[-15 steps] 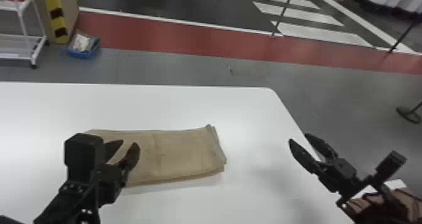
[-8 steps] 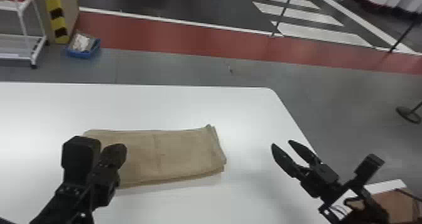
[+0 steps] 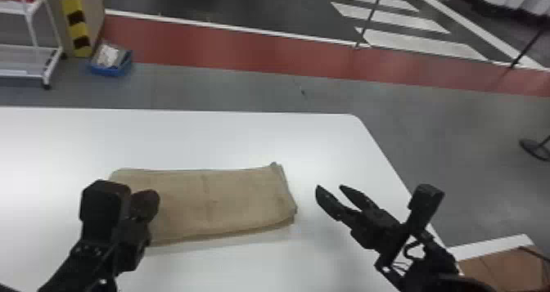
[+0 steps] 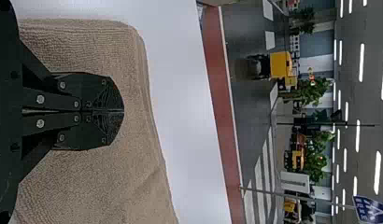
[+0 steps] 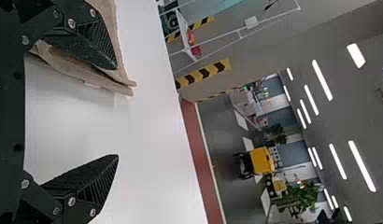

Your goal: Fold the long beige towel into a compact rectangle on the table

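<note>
Movement belonged mostly to the right gripper [image 3: 330, 186], which had come inward over the table [image 3: 229, 140] and was now near the towel [image 3: 221, 201], just beyond its layered end, with its two fingers apart and nothing between them. This seemed to prepare a grasp of that end, perhaps for one more fold or for a small straightening. The left gripper [image 4: 123, 112] had its fingers together above the towel's other end; I saw no cloth clamped in them, and whether they pressed on it I could not tell. Compared with the earliest frame, these left fingers had closed – they were apart then – and had shifted slightly outward, away from the right gripper. The towel itself lay as before, a flat, folded strip between the two grippers – its layers a little uneven at the end near the right one.
</note>
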Motion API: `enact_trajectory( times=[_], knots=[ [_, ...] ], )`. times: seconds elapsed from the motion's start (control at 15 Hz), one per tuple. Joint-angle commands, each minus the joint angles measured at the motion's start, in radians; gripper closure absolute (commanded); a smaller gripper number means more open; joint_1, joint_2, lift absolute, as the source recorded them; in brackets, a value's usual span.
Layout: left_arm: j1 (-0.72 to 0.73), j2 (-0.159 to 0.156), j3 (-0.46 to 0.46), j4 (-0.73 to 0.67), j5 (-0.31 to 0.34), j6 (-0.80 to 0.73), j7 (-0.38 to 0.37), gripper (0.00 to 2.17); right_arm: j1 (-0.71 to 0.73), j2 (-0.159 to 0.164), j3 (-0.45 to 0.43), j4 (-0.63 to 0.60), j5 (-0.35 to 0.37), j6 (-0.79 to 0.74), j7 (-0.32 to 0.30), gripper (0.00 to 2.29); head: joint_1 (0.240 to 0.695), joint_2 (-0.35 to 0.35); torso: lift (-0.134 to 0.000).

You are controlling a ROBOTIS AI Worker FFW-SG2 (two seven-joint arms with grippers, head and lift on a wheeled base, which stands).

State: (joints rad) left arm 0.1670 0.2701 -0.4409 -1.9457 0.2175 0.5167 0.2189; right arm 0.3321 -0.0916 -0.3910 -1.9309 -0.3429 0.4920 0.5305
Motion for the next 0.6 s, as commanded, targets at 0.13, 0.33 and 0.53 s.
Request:
enact_trajectory(
  times=[0.13, 0.33, 0.53],
  knots=[
    [0.005, 0.001, -0.004, 0.001, 0.002, 0.001, -0.003, 1.92, -0.119, 0.0, 0.072, -0.014, 0.058, 0.287, -0.07, 0.26, 0.695, -0.276, -0.124],
    [0.016, 0.004, -0.002, -0.001, 0.0, 0.001, -0.007, 1.92, -0.173, -0.002, 0.09, -0.036, 0.058, 0.474, -0.122, 0.26, 0.695, -0.246, -0.124],
    [0.023, 0.006, -0.001, -0.001, 0.0, -0.002, -0.012, 1.92, -0.2, -0.002, 0.095, -0.072, 0.028, 0.587, -0.181, 0.26, 0.695, -0.235, -0.124]
  ],
)
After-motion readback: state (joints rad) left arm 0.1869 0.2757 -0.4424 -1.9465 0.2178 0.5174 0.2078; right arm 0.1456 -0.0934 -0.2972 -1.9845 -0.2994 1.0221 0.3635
